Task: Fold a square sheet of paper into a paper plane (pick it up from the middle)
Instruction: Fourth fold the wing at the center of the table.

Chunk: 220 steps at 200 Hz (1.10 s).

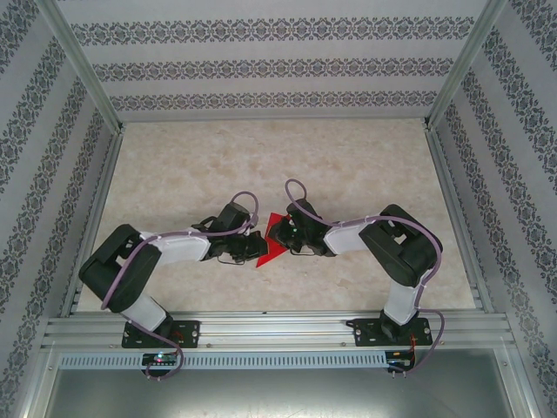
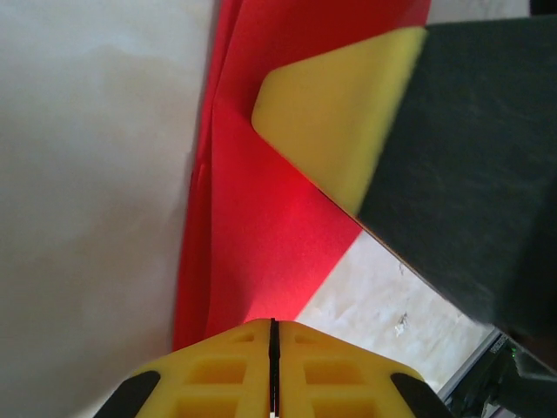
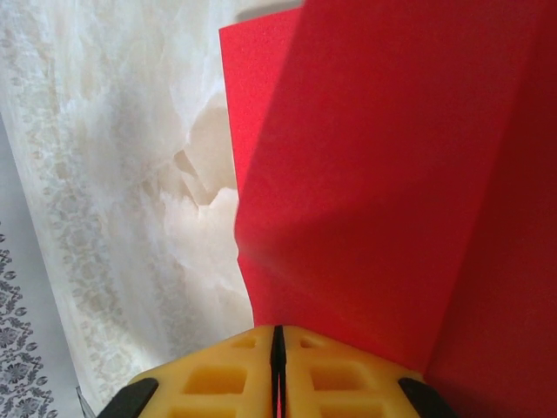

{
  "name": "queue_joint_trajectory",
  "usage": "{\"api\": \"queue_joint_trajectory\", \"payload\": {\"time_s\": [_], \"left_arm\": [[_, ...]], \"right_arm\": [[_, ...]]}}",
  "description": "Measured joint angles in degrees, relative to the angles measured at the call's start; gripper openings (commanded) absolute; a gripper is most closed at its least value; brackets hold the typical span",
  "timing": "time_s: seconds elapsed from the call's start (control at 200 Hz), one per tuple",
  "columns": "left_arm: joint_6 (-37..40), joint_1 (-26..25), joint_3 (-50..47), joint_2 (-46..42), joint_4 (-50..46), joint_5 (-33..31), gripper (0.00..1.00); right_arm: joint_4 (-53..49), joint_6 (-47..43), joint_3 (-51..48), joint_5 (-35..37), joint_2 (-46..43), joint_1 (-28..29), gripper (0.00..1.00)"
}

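Note:
The square sheet of paper (image 1: 266, 252) lies partly folded near the table's front middle, a bright red pointed shape with a raised crease along its left side in the left wrist view (image 2: 261, 226). My left gripper (image 1: 255, 237) is almost shut, with its yellow tips (image 2: 272, 324) nearly meeting at the paper's near corner. From the other side, my right gripper (image 1: 280, 233) is almost shut too. Its tips (image 3: 277, 329) sit at the edge of the red sheet (image 3: 374, 192), which spreads beyond and beneath them. One of its yellow fingers (image 2: 339, 113) rests over the paper. Whether either pinches the paper is unclear.
The marbled tabletop (image 1: 278, 165) stretches behind the grippers. Patterned walls with metal posts (image 1: 87, 70) enclose it on three sides. An aluminium rail (image 1: 278, 329) runs along the near edge, where both arm bases are bolted.

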Motion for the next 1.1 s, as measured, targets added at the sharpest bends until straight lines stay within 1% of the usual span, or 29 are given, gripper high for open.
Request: {"api": "queue_joint_trajectory", "payload": {"time_s": [0.225, 0.335, 0.455, 0.595, 0.639, 0.684, 0.724, 0.769, 0.914, 1.024, 1.099], "left_arm": [[-0.4, 0.0, 0.5, 1.3, -0.5, -0.8, 0.1], [0.0, 0.0, 0.5, 1.6, -2.4, -2.3, 0.05], [1.5, 0.0, 1.0, 1.6, -3.9, -3.4, 0.04], [3.3, 0.0, 1.6, 1.2, -5.8, -4.6, 0.03], [3.8, 0.0, 1.7, 1.3, -6.0, -4.6, 0.03], [4.2, 0.0, 1.8, 1.4, -6.1, -4.6, 0.02], [4.3, 0.0, 1.8, 1.4, -6.1, -4.6, 0.02], [4.5, 0.0, 1.8, 1.4, -6.1, -4.6, 0.02], [4.8, 0.0, 2.1, 1.7, -6.3, -4.4, 0.02], [5.0, 0.0, 2.4, 1.8, -6.7, -4.4, 0.01], [5.4, 0.0, 2.4, 1.8, -6.9, -4.4, 0.01]], "right_arm": [[0.1, -0.2, 0.0, -0.2, 0.0, 0.0, 0.14], [0.1, -0.9, 0.0, -0.6, -0.1, -0.2, 0.15], [-1.1, -3.4, 0.2, -1.7, -0.7, -0.9, 0.16], [-5.6, -8.0, 0.8, -3.8, -3.1, -3.0, 0.17], [-6.7, -9.5, 1.2, -4.3, -4.3, -3.7, 0.16], [-7.7, -10.8, 1.4, -4.7, -5.7, -4.1, 0.12], [-8.4, -11.6, 1.4, -4.9, -7.1, -4.2, 0.04], [-9.3, -12.6, 1.7, -5.2, -8.4, -4.1, 0.0], [-11.3, -13.6, 3.6, -5.2, -8.4, -1.5, 0.0], [-11.3, -13.5, 4.2, -5.0, -6.3, 1.1, 0.0], [-11.2, -13.2, 4.2, -4.9, -4.2, 1.6, 0.0]]}}
